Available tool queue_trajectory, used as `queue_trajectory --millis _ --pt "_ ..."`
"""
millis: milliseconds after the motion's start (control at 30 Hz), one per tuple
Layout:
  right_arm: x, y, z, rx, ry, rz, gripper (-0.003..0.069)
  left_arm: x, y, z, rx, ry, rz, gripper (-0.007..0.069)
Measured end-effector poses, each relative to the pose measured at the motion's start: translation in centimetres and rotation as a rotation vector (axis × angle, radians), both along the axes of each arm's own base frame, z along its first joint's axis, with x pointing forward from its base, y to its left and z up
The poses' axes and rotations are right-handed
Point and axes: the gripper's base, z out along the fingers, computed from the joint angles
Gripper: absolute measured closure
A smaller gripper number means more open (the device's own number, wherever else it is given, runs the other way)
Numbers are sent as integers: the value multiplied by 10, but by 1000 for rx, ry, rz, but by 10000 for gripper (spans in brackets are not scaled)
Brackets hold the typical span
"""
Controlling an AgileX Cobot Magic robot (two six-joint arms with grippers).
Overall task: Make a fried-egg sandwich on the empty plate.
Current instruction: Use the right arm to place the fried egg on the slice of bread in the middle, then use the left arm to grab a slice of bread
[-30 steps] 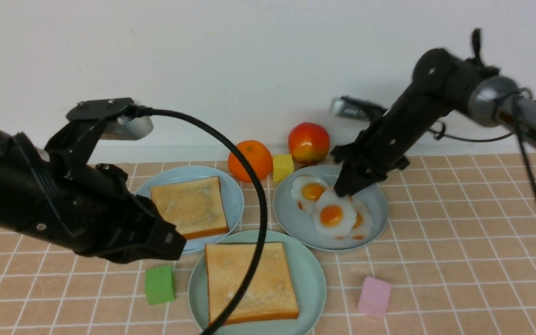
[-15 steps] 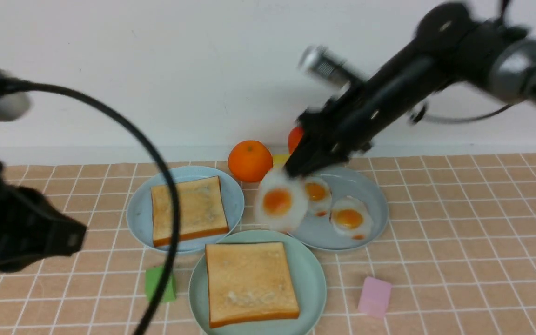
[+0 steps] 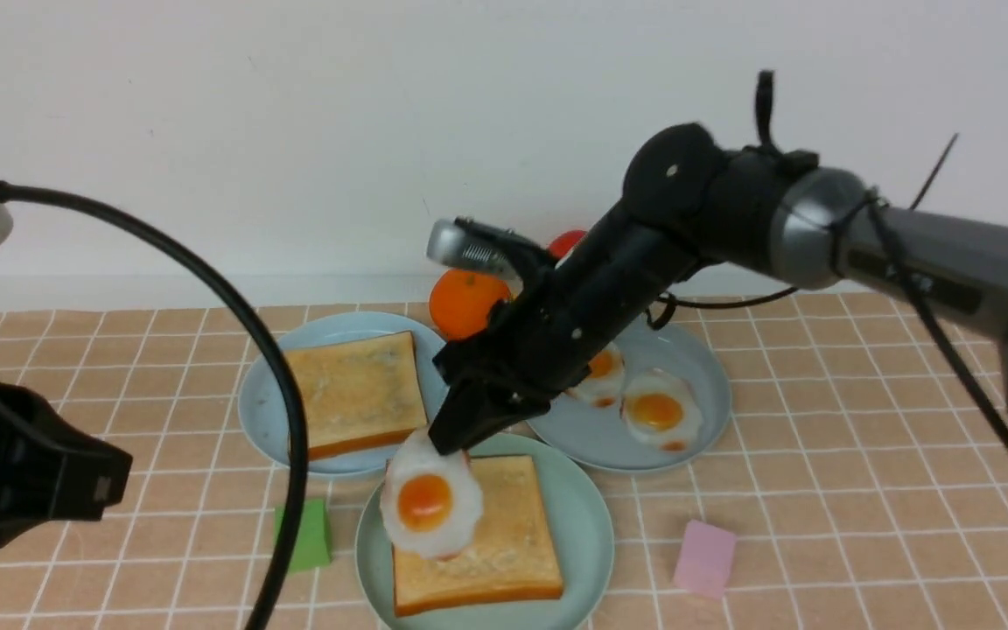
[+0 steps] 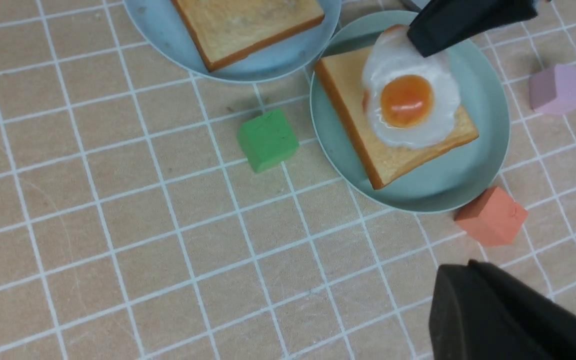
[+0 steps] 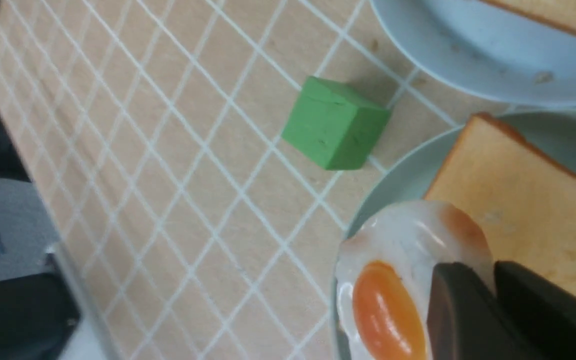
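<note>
As we look from the front, our right gripper [image 3: 456, 437] pinches the egg [image 3: 428, 503] over the toast [image 3: 513, 542] on the green plate [image 3: 590, 525]; the second slice [image 3: 355, 394] waits beside that plate. Left wrist: the egg is not yet released, and we cannot tell our left gripper [image 4: 473, 305] opening. Right wrist: jaws clamp the white.

Green cube [image 3: 311, 535]; pink cube [image 3: 704, 557]; orange [image 3: 460, 308]

A square golden toast slice [image 3: 504, 542] lies on the round mint-green plate [image 3: 587, 525], a glossy fried egg [image 3: 428, 503] over its far-left corner. Behind: a sky-blue plate [image 3: 263, 402] left, a grey-blue plate [image 3: 705, 385] right.
</note>
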Motion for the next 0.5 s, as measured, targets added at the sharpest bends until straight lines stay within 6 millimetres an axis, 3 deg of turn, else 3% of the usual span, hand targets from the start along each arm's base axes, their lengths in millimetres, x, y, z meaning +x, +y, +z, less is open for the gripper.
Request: queue_trajectory --millis 133,300,433,500 --pt "5 -2 -8 -40 -39 -12 529 0 0 0 0 5 1 627" --pt "5 -5 -7 -76 -67 -4 398 -1 0 0 0 8 1 622" --pt "2 -14 10 -147 -116 4 269 3 0 2 -12 -34 12 617" --pt "-1 -17 18 -173 -133 7 246 5 0 3 -23 -55 22 616"
